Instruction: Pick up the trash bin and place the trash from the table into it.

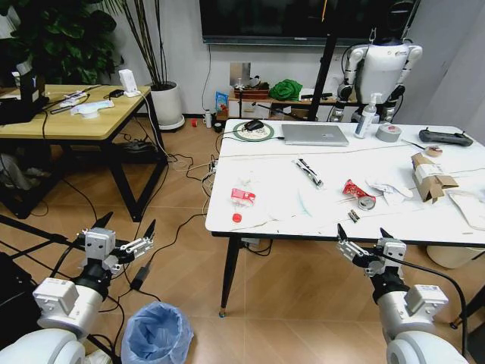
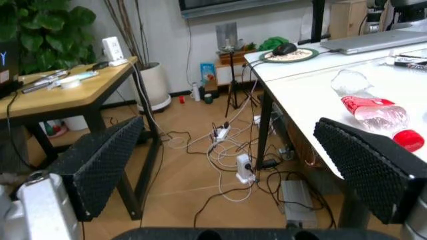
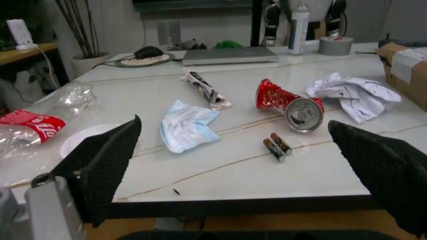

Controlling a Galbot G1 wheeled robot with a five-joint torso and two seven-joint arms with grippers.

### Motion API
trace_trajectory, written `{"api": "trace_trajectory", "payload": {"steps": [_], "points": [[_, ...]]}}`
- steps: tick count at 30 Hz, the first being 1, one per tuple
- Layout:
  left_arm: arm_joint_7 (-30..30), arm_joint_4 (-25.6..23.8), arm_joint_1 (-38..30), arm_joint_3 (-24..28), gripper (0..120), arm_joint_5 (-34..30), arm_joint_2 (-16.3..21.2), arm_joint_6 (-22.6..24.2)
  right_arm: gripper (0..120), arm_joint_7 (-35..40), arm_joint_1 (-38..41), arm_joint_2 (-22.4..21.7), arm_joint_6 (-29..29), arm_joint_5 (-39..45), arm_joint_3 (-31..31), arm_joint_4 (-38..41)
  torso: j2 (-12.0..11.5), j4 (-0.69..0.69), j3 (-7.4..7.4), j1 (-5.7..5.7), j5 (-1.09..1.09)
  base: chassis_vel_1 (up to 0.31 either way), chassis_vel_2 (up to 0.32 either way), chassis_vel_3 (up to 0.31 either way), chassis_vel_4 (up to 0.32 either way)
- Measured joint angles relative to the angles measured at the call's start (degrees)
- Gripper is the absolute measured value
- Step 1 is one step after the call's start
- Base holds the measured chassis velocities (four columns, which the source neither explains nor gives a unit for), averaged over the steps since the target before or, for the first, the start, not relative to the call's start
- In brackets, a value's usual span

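The left tool [image 1: 123, 227] hangs with its fingers spread and empty, above the floor beside the tabletop [image 1: 273, 216]. The right tool [image 1: 364, 235] is spread too, at the front edge of the tabletop. The trash bin [image 1: 157, 334] stands on the floor below the left arm. It looks light, and its blue bag is soft and slippery, so I would grip the stiff rim. The trash is on the tabletop: a crushed red can [image 3: 287, 102], crumpled paper [image 3: 353, 92] and a clear bottle with red label [image 2: 370, 107], all light and easily deformed.
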Motion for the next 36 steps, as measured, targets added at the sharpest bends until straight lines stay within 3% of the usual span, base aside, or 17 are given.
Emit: {"api": "trace_trajectory", "payload": {"steps": [7,20,36], "points": [[0.0,-0.6,0.0,-0.1,100,-0.1,0.0,1.3,100,-0.1,0.0,0.1,0.0,-0.2,-0.2,0.1,-0.4,0.00,-0.18,-0.20,0.00,0.000,0.000,0.000,0.000],[0.2,-0.9,0.1,-0.1,100,0.0,0.0,1.7,100,-0.2,-0.1,0.3,0.0,-0.3,-0.3,0.2,-3.4,0.00,-1.87,-1.50,0.00,0.000,0.000,0.000,0.000],[1.0,-0.8,0.0,-0.3,100,-0.3,0.1,1.6,100,-0.4,-0.3,0.2,0.2,-0.3,-0.2,0.5,-8.9,0.00,-4.99,-3.90,0.00,0.000,0.000,0.000,0.000]]}}
